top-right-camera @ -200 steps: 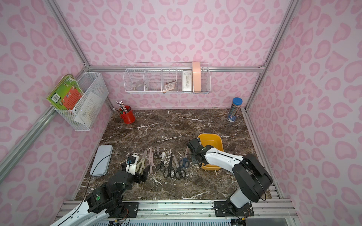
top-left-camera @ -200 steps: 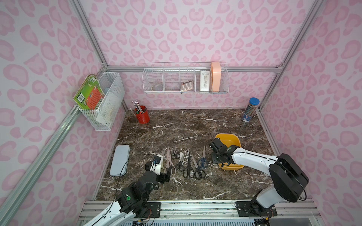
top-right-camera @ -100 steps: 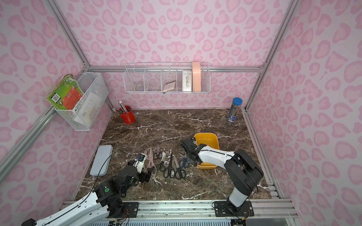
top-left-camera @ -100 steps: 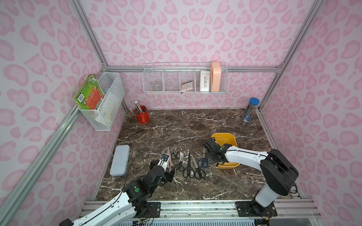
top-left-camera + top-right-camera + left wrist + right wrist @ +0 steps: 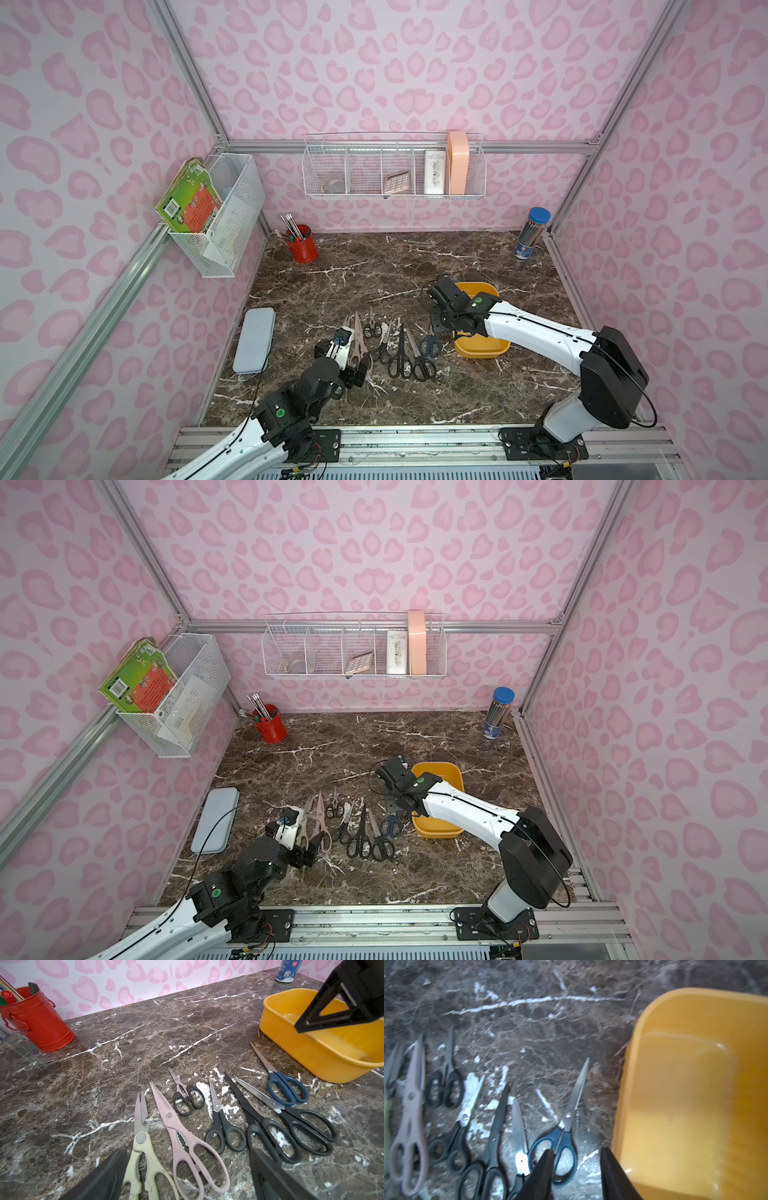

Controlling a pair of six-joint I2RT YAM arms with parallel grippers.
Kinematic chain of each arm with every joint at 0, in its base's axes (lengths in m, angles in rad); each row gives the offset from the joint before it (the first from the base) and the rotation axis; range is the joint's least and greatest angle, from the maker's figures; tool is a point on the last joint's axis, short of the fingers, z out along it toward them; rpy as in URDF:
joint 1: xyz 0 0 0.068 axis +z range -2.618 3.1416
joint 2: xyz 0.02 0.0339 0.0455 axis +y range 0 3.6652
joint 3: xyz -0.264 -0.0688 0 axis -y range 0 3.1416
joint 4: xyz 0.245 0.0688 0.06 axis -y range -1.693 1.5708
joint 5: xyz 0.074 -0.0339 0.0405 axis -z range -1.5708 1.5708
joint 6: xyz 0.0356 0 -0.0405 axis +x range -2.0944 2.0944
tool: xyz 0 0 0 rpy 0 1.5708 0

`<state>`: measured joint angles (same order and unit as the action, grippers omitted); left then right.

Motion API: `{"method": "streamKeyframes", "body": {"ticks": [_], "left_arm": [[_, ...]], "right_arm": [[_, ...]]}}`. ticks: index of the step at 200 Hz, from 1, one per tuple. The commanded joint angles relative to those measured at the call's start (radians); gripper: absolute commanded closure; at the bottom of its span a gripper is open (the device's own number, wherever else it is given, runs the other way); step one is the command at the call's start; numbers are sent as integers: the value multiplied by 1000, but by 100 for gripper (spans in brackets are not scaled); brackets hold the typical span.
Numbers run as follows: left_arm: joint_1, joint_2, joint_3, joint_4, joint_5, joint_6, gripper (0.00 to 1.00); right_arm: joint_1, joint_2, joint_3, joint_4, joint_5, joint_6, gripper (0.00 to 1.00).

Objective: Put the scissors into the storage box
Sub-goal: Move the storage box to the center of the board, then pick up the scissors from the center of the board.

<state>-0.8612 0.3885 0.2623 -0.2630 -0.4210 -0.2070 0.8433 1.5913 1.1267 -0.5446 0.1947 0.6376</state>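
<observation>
Now right fingers (image 5: 542,1174) part-spread, empty, over blue scissors (image 5: 566,1138) handle left of storage box (image 5: 675,1105): descend straight, pinch near pivot; left fingers (image 5: 268,1176) spread wide, empty.

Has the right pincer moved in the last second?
Yes. In a top view the right pincer has shifted away from the yellow storage box, off its edge, toward the blue-handled scissors lying beside it.

A: Right wrist view all blurred, storage box (image 5: 675,1084) cut by the edge there.
B: Noted. Both top views: right arm (image 5: 536,328) covers the box's middle. Left wrist view: cream scissors (image 5: 143,1151) handles run off the frame.
</observation>
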Motion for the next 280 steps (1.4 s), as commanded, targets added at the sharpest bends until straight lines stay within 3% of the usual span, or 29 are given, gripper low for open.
{"method": "streamKeyframes", "body": {"ticks": [1,90,138,196,221,251,280], "left_arm": [[1,-19,-5,-14,-6,6,4],[2,17,3,-1,28,18,4],[-1,42,-7,48,151,75,4],[0,-36,-20,19,142,67,3],[0,-76,-29,5,134,66,3],[-1,-108,-31,-13,120,60,3],[-1,-109,-29,-17,105,54,2]], "right_arm": [[16,45,-2,3,-119,13,62],[20,219,43,-37,-205,34,65],[19,222,23,-60,-200,68,65],[13,283,17,-61,-175,69,68],[12,314,30,-72,-133,52,72],[4,350,30,-65,-117,30,90],[4,361,95,-88,-115,-12,100]]}}
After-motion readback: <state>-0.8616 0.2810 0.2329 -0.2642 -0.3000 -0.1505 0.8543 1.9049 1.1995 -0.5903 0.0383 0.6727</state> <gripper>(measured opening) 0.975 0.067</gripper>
